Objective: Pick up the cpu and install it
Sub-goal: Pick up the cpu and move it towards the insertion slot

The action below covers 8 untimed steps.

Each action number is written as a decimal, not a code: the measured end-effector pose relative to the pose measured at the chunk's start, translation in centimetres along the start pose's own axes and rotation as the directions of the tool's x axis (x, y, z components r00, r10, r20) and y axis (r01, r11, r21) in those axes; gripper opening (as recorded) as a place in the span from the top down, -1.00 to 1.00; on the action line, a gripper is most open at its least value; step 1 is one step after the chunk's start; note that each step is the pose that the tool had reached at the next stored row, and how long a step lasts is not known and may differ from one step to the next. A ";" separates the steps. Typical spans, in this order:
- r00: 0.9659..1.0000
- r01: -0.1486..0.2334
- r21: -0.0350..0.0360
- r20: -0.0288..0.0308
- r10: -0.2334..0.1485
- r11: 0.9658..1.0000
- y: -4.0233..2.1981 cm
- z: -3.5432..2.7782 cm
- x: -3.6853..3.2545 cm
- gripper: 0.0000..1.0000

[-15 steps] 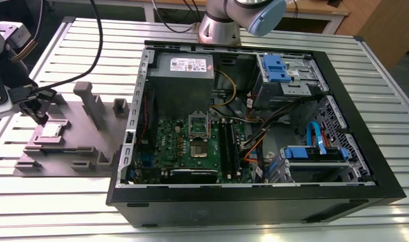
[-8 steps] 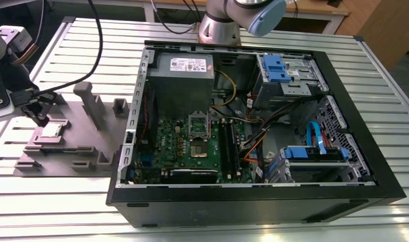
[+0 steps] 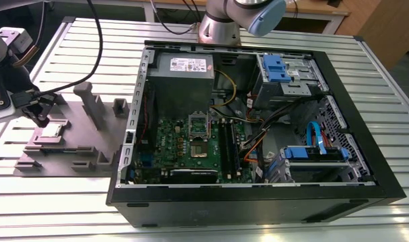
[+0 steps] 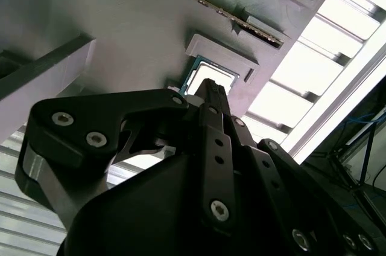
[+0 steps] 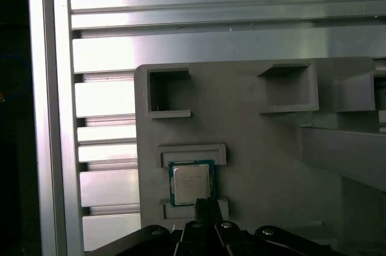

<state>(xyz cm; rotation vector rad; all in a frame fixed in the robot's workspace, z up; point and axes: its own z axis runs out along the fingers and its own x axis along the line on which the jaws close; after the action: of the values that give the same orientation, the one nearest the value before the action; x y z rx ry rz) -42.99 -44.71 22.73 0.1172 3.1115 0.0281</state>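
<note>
The cpu (image 3: 52, 131) is a small square chip with a silvery top. It lies flat in a recess of the matte grey tray (image 3: 70, 146) at the exterior view's left. My gripper (image 3: 42, 120) hangs just over the chip's near edge, fingers shut together and holding nothing. In both wrist views the black fingertips (image 5: 205, 203) point at the cpu (image 5: 192, 180), which sits between two raised tray blocks. The second wrist view has the cpu (image 4: 211, 75) partly hidden behind my gripper (image 4: 211, 87). The green motherboard (image 3: 171, 146) with its metal socket frame (image 3: 199, 138) lies inside the open computer case.
The black computer case (image 3: 258, 199) lies open on the slatted metal table (image 3: 50, 201), with a power supply (image 3: 184, 70), cables and blue drive brackets (image 3: 315, 151) inside. Tall grey tray posts (image 3: 91, 101) stand beside the gripper. The arm's base (image 3: 221, 25) stands behind the case.
</note>
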 end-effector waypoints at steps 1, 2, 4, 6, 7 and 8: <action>1.000 0.000 -0.001 0.000 0.000 1.000 0.02 0.04 0.00 0.80; 1.000 0.000 -0.001 0.000 0.000 1.000 0.03 0.11 0.00 0.80; 1.000 0.000 -0.002 0.000 0.000 1.000 0.11 0.30 0.05 0.80; 1.000 0.000 -0.002 0.000 0.000 1.000 0.22 0.56 0.11 0.80; 1.000 0.000 -0.002 0.000 0.000 1.000 0.24 0.68 0.11 0.80; 1.000 0.000 -0.002 0.000 0.000 1.000 0.25 0.78 0.11 0.80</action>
<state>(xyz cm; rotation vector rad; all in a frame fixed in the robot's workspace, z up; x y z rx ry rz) -43.06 -44.45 21.95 0.1170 3.1116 0.0310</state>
